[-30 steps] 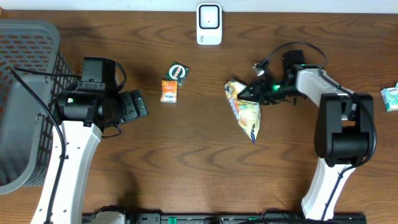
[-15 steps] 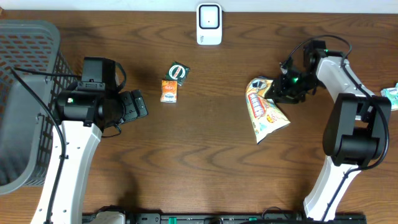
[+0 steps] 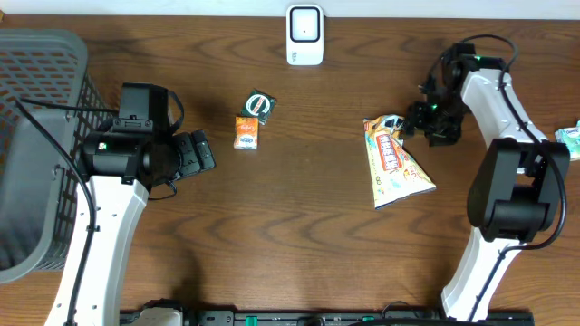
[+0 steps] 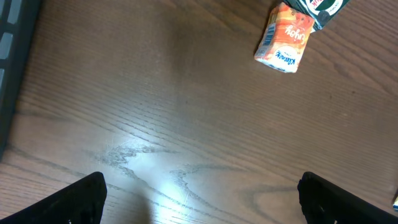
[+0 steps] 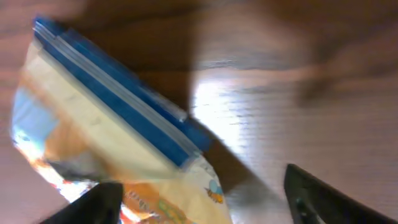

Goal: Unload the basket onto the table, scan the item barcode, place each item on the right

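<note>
Bag (image 3: 396,161) has swung right and lies flat; right gripper (image 3: 415,123) gapes wide at its top, gripping nothing; left gripper (image 4: 199,199) wide, empty.

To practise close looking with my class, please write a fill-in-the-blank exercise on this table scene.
The gripper beside the snack bag is the robot's ___ one.
The grey basket stands at the table's ___ side.
The square pack next to the orange packet is mostly ___.
The left gripper has its jaws ___.
Missing words: right; left; green; open.
</note>
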